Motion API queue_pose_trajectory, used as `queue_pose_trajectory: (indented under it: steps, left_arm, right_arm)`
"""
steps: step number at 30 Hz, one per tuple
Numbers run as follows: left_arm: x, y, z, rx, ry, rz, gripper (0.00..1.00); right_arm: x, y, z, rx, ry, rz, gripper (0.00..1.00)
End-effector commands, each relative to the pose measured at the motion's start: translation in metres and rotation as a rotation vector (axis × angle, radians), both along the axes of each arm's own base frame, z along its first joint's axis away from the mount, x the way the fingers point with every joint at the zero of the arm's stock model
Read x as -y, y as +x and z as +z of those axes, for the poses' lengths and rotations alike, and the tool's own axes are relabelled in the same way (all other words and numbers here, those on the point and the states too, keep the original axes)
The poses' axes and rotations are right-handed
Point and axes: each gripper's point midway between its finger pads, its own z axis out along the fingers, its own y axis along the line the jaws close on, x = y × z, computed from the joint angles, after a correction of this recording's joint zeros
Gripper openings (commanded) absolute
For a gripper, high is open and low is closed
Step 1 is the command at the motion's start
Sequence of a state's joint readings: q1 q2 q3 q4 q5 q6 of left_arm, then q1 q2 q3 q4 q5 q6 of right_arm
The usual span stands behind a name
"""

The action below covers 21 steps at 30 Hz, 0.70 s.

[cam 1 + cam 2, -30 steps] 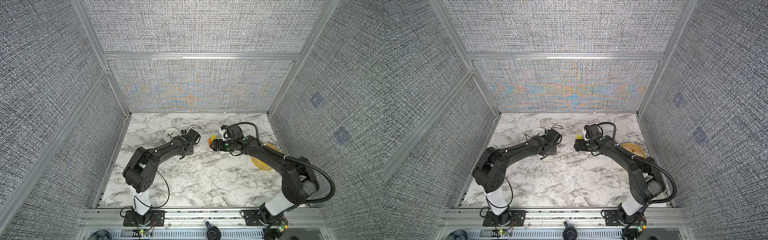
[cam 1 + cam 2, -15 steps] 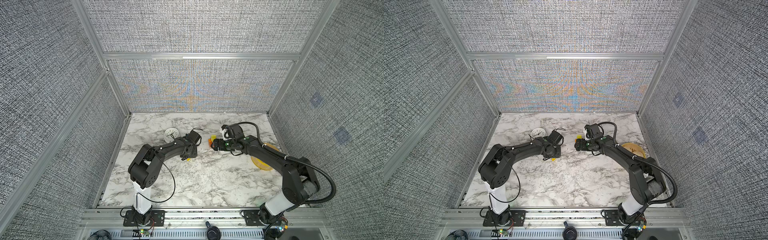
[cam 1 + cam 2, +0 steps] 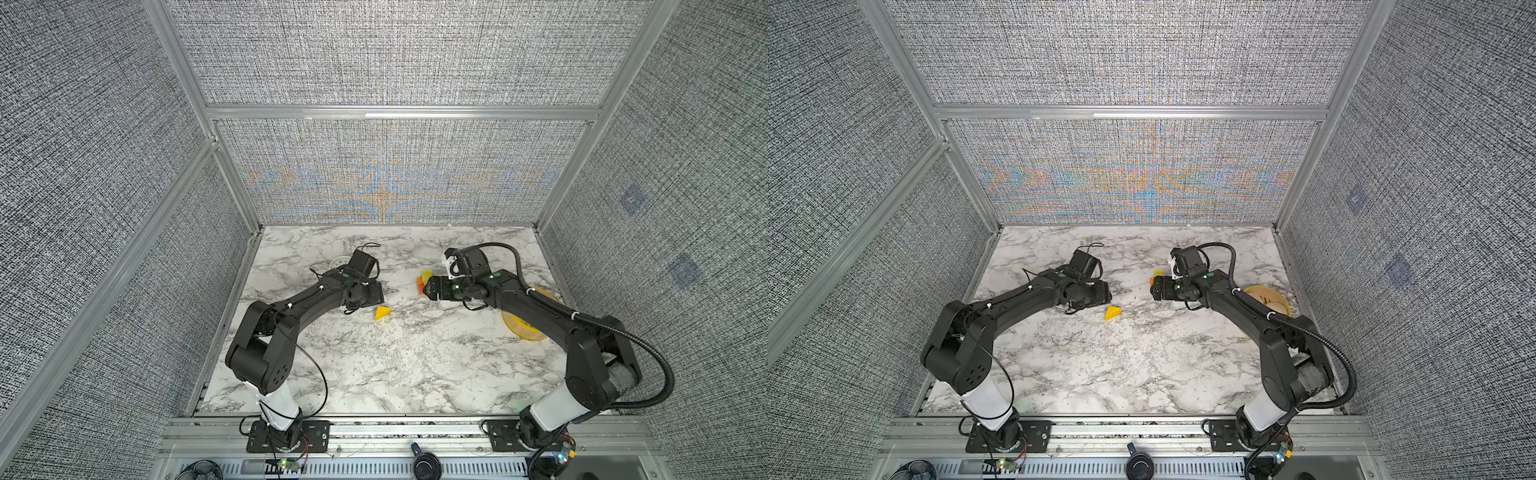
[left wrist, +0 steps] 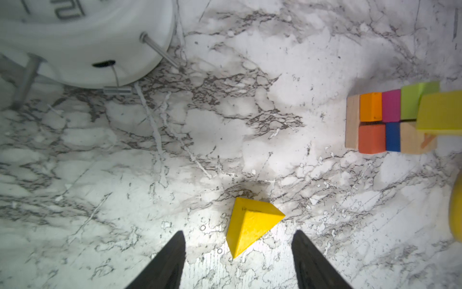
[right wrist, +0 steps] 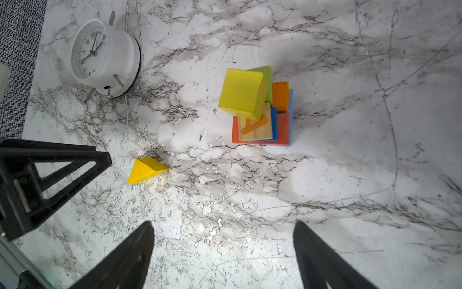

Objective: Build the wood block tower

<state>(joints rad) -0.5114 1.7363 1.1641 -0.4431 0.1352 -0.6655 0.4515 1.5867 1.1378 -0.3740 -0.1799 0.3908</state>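
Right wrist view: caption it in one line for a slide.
Open right tool above the marble table, facing the block tower, a loose yellow wedge and the white clock.
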Motion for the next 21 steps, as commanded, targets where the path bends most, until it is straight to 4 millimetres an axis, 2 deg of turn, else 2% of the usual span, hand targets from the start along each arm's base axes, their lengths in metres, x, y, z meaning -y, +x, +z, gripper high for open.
queue_pose_trajectory:
  steps: [1,6,9,11,17,21]
  left_arm:
    - [0.023,-0.005,0.002,-0.063,-0.175,-0.093,0.63]
    - [0.036,-0.005,-0.003,-0.135,-0.298,-0.152,0.63]
    - [0.037,-0.003,-0.005,-0.158,-0.294,-0.147,0.64]
    - [0.03,-0.001,-0.004,-0.132,-0.257,-0.135,0.64]
    - [-0.013,0.001,0.007,-0.025,0.009,-0.14,0.63]
    - [-0.02,0.0,0.008,-0.02,0.073,-0.177,0.64]
  right_arm:
    - [0.002,0.001,0.003,0.004,-0.012,0.003,0.89]
    - [0.004,0.0,0.003,0.004,-0.018,0.001,0.89]
    - [0.004,0.0,0.004,0.008,-0.022,0.001,0.89]
    - [0.005,0.0,0.004,0.009,-0.024,0.001,0.89]
    - [0.004,0.001,0.0,0.0,-0.025,0.004,0.89]
    - [0.001,0.002,-0.003,-0.007,-0.013,0.008,0.89]
